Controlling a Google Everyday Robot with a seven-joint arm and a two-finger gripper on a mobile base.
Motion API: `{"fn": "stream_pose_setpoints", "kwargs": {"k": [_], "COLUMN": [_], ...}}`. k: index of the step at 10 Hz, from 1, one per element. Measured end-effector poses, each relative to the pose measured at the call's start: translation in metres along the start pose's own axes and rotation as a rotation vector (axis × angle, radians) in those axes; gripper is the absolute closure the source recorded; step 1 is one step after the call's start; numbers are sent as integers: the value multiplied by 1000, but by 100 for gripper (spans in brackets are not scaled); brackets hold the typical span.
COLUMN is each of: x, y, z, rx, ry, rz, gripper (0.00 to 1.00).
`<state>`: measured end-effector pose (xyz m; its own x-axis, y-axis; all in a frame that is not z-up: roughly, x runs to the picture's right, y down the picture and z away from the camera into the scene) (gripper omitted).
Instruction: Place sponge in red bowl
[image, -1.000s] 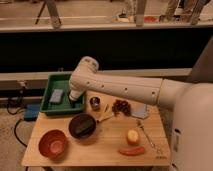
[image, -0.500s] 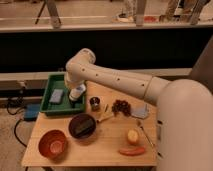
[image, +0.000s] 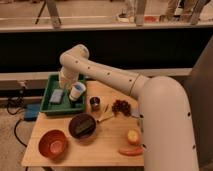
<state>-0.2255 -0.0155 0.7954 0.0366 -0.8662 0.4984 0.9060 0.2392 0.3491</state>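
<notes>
**Inspector A:** Camera view, the only one. Where does the small flat blue-grey rectangular sponge lie?

**Inspector B:** Flat inside the green plastic tray at the desk's far left corner, in the tray's left half. Its long axis runs roughly front to back, slightly tilted.

**Inspector A:** And the gripper?

**Inspector B:** At the end of the white arm, well above the same tray, near its back and middle. A white cup with a blue top stands just to the right of it. Whether the fingers are spread or pressed together, I cannot tell. I see nothing held.

**Inspector A:** The deciding relation?

**Inspector B:** The sponge sits just left of and slightly nearer the camera than the gripper. In my judgement a shift left and down is needed, closing across the sponge's narrow width.

**Inspector A:** The target?

**Inspector B:** The round orange-red bowl rests at the desk's front left, well apart from the tray, beside a dark brown bowl.
</notes>
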Motion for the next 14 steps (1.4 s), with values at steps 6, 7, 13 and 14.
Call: {"fn": "stream_pose_setpoints", "kwargs": {"k": [6, 7, 13, 14], "x": [-2, -2, 2, 4], "y": [1, 0, -25, -27], "z": [16, 18, 51, 54], "rx": [34, 37, -43, -77], "ry": [5, 4, -61, -65], "rz": [63, 64, 230, 264], "gripper": [20, 20, 20, 20]}}
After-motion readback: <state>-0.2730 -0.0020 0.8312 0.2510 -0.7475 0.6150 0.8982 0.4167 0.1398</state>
